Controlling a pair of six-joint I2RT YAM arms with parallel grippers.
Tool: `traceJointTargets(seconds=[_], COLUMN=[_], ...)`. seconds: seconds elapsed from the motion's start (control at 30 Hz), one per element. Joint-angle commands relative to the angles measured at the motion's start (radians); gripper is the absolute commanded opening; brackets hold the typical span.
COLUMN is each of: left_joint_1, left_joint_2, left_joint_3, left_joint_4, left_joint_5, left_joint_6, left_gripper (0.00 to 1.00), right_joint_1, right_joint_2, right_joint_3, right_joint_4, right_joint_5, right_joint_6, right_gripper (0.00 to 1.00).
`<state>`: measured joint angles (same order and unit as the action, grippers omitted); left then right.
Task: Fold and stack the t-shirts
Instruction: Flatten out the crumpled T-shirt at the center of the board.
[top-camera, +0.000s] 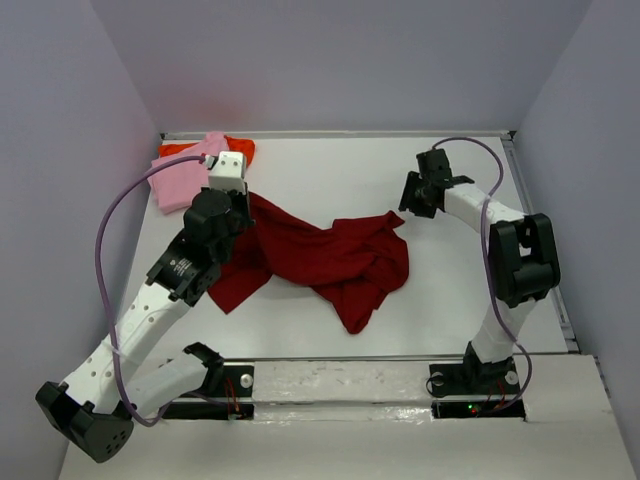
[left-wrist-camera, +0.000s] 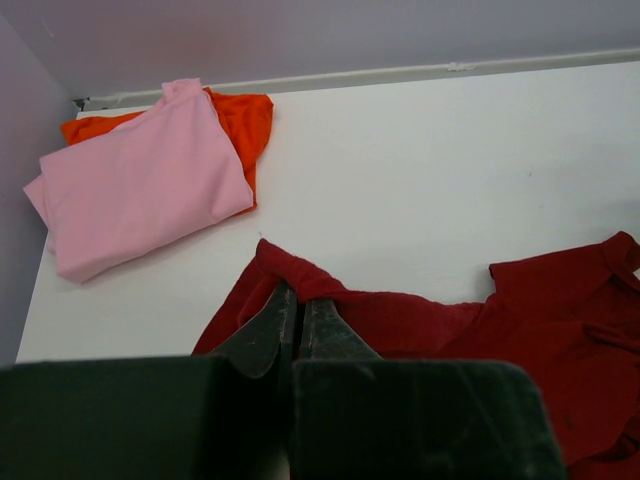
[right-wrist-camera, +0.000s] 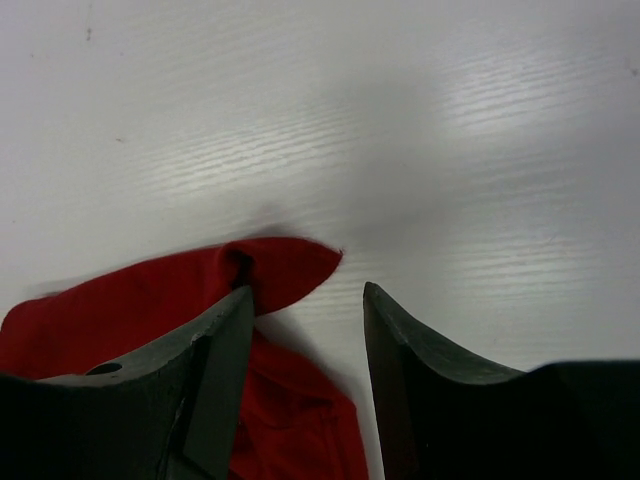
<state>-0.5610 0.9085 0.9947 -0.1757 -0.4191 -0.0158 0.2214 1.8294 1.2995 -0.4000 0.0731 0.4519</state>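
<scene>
Arms (top-camera: 140, 320) white-shelled, black joints (top-camera: 525, 262) — lilac cables (top-camera: 97, 240), dark tapered pincer fingers (right-wrist-camera: 410, 345).

Shows plain, unprinted dark red all over the crimson t-shirt (top-camera: 330, 255). Shows plain light pink on the pink t-shirt (top-camera: 185, 180) and bright orange-red, equally plain, on the orange t-shirt (left-wrist-camera: 245, 125). Gives matt white to the table (top-camera: 330, 170), pale lavender-grey to the walls (top-camera: 330, 60). Mixes white shells with black joints on the left arm (top-camera: 130, 330) and right arm (top-camera: 470, 205); runs purple along the cable (top-camera: 100, 240).

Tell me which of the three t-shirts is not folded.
The dark crimson t-shirt, lying crumpled across the middle of the table. The light pink t-shirt is folded and rests on the orange-red t-shirt in the far left corner.
</scene>
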Motion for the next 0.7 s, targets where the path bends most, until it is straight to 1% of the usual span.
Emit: traceJointTargets(seconds=[0.0, 0.1, 0.2, 0.3, 0.43, 0.67], left_joint_1=[0.004, 0.003, 0.003, 0.003, 0.004, 0.007], left_joint_2=[-0.003, 0.001, 0.006, 0.0, -0.002, 0.001], left_joint_3=[-0.013, -0.033, -0.044, -0.059, -0.071, -0.076], left_joint_4=[0.064, 0.087, 0.093, 0.102, 0.11, 0.11], left_joint_5=[-0.014, -0.029, -0.03, -0.033, -0.029, -0.027], left_joint_6=[0.004, -0.006, -0.007, -0.01, -0.012, -0.019], left_gripper=[0.0, 0.0, 0.0, 0.0, 0.0, 0.0], right_joint_1=[0.073, 0.145, 0.211, 0.265, 0.279, 0.279], right_joint_2=[0.001, -0.006, 0.03, 0.03, 0.042, 0.082], right_joint_3=[0.095, 0.141, 0.193, 0.196, 0.189, 0.118], right_joint_4=[0.052, 0.044, 0.014, 0.013, 0.012, 0.023], right_joint_5=[-0.001, 0.001, -0.002, 0.014, 0.022, 0.08], right_joint_6=[0.004, 0.007, 0.01, 0.019, 0.025, 0.027], right_gripper=[0.53, 0.53, 0.53, 0.54, 0.54, 0.54])
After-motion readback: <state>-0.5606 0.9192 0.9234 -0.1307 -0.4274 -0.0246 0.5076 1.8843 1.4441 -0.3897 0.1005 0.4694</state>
